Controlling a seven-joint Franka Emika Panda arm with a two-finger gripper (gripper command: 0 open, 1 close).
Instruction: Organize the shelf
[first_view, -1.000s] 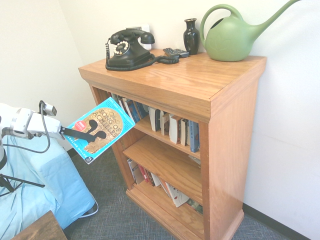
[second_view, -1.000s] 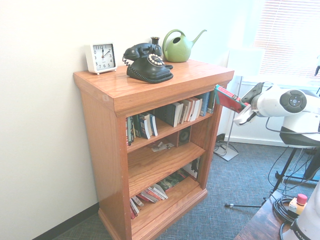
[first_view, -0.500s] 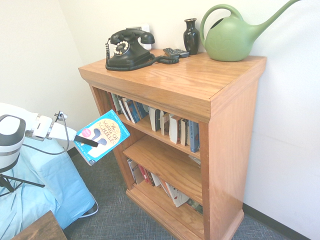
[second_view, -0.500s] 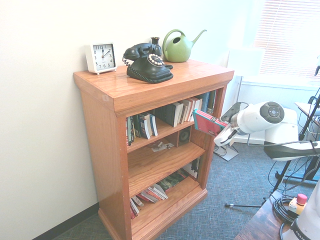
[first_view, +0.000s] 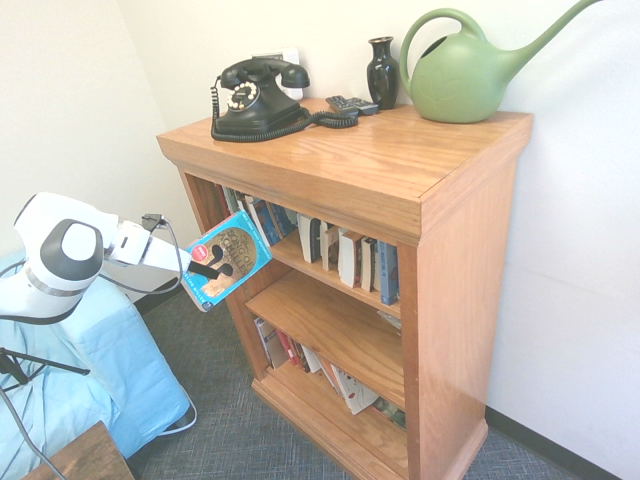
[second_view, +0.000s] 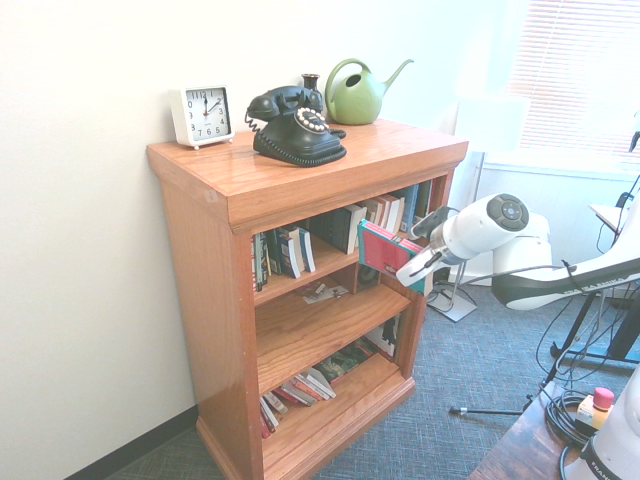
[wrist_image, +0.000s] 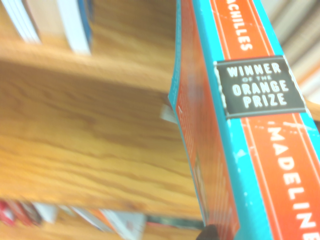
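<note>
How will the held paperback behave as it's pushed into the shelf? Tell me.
The paperback is fairly thick but soft-covered, so it will probably flex if its edge catches the shelf. The gripper pinches it near one end, so it may pivot. It looks light.

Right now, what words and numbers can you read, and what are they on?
"ACHILLES" – spine of the blue book the tool holds.
"WINNER OF THE ORANGE PRIZE" – black label on that spine.
"MADELINE", cut off at the edge – same spine.
"12" – top of the clock face on the shelf; its other numbers are too small.
Shelved books: too small to read.
</note>
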